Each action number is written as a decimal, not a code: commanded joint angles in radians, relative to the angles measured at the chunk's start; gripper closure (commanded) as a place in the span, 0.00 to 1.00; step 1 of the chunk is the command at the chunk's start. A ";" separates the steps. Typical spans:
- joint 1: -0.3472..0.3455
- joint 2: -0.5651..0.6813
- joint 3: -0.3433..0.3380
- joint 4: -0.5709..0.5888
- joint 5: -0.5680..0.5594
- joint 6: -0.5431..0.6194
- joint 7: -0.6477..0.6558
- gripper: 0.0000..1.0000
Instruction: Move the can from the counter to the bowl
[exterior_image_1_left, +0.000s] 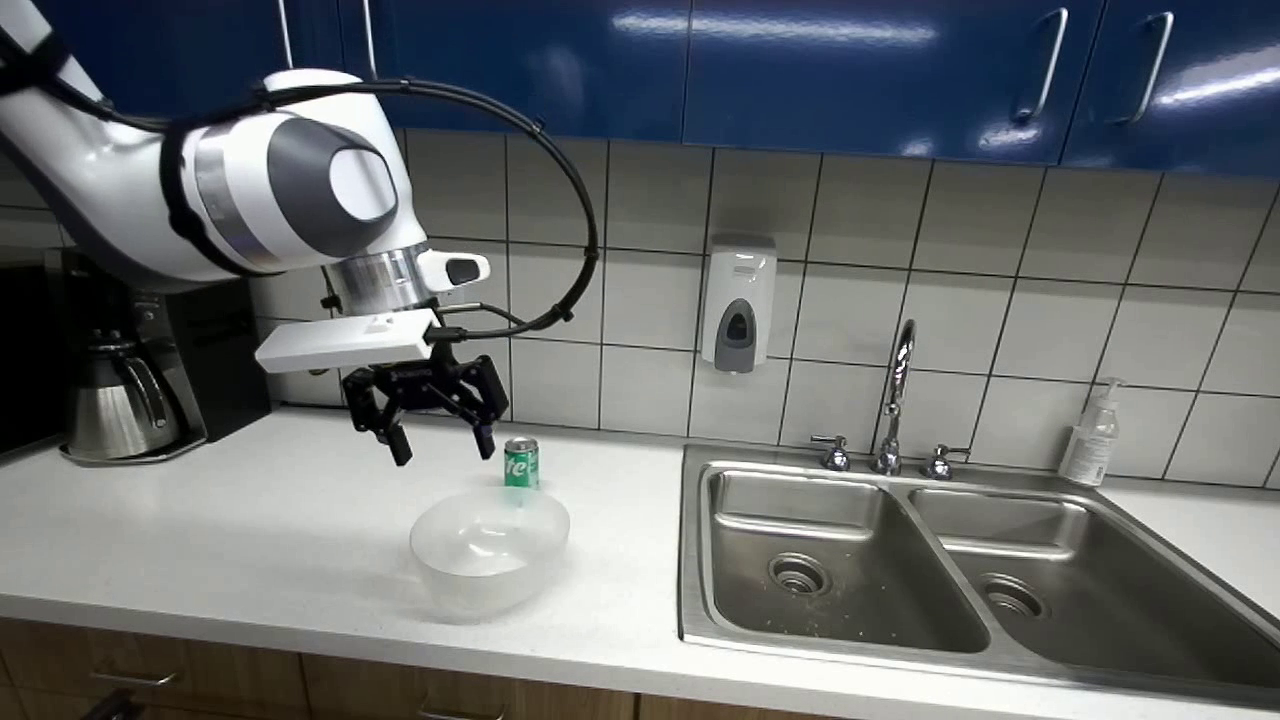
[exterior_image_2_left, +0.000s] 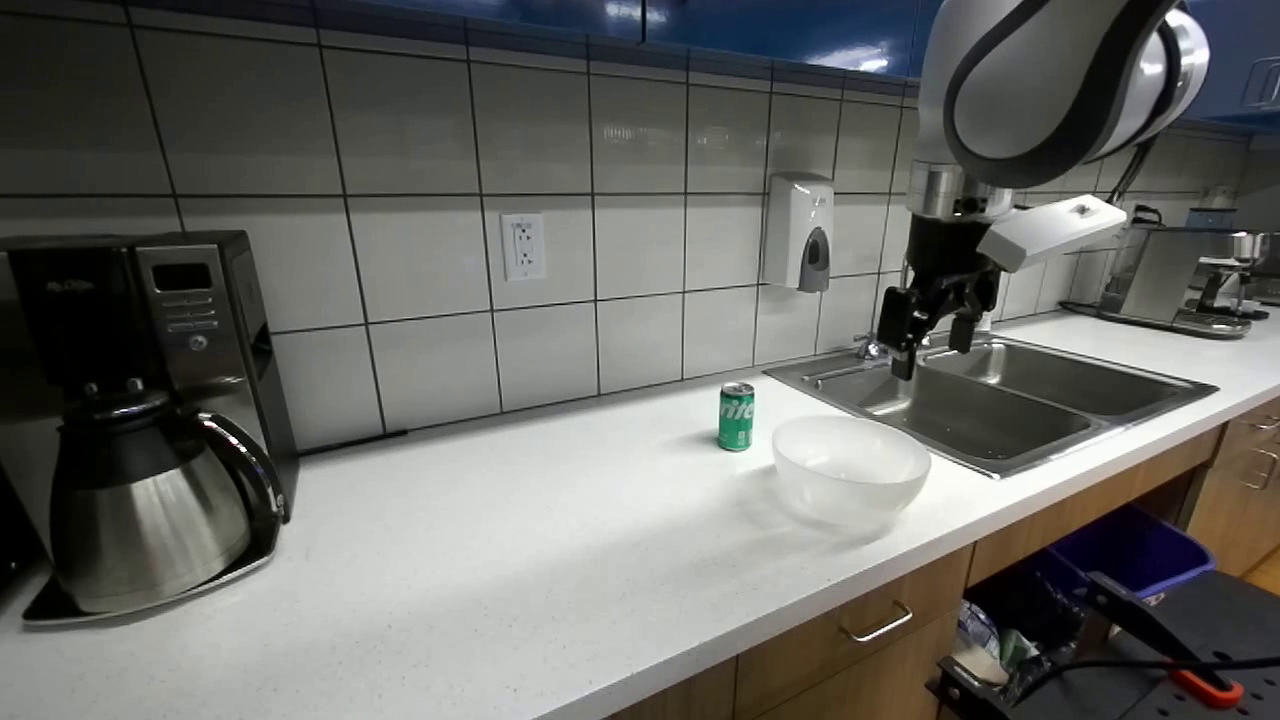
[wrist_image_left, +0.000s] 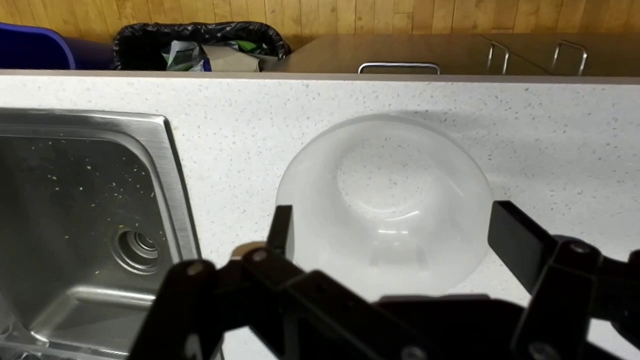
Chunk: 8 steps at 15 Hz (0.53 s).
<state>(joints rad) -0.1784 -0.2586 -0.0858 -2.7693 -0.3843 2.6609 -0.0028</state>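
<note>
The green can with a silvery top stands upright on the white counter, behind the bowl in an exterior view. It also shows in an exterior view, beside the clear bowl and apart from it. The bowl holds nothing that I can see. My gripper is open and empty, raised above the counter. In the wrist view the open fingers span the bowl below. The can does not show in the wrist view.
A steel double sink with a faucet is set into the counter beside the bowl. A coffee maker stands at the other end. A soap dispenser hangs on the tiled wall. Blue cabinets hang above.
</note>
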 joint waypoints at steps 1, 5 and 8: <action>-0.021 0.123 0.027 0.084 -0.032 0.038 0.064 0.00; 0.008 0.234 0.023 0.199 -0.025 0.022 0.083 0.00; 0.038 0.325 0.013 0.291 0.001 0.012 0.079 0.00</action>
<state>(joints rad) -0.1638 -0.0364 -0.0740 -2.5863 -0.3859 2.6928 0.0414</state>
